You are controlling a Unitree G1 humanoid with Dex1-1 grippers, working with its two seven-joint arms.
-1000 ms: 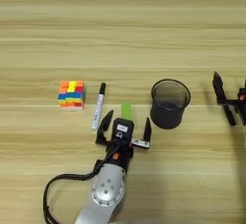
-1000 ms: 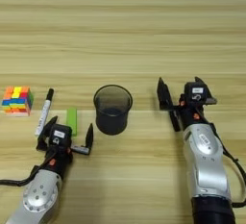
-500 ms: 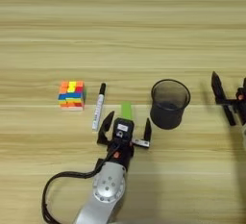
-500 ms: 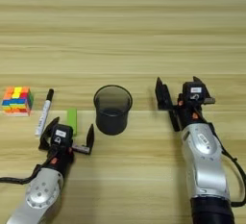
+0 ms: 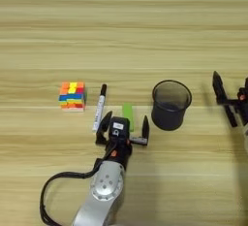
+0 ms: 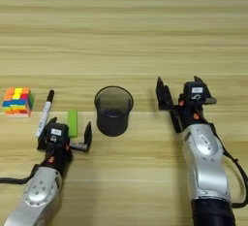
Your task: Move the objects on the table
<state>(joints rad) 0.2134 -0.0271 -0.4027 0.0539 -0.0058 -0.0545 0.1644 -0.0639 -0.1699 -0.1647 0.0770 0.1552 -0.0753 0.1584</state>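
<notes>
Green bar (image 5: 127, 112) sits between our left gripper's (image 5: 123, 132) wide-spread fingers, seemingly lined up for grasping; right gripper (image 6: 180, 98) waits open.

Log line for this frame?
left claw: open, over green bar | right claw: open, idle right of mesh cup

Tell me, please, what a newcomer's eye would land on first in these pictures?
Probably the black mesh cup, standing upright near the middle of the table, and the bright multicoloured puzzle cube far to its left. Between them lie the white marker and the flat green bar, with the left gripper open astride the bar's near end. The right gripper hangs open to the right of the cup.
</notes>
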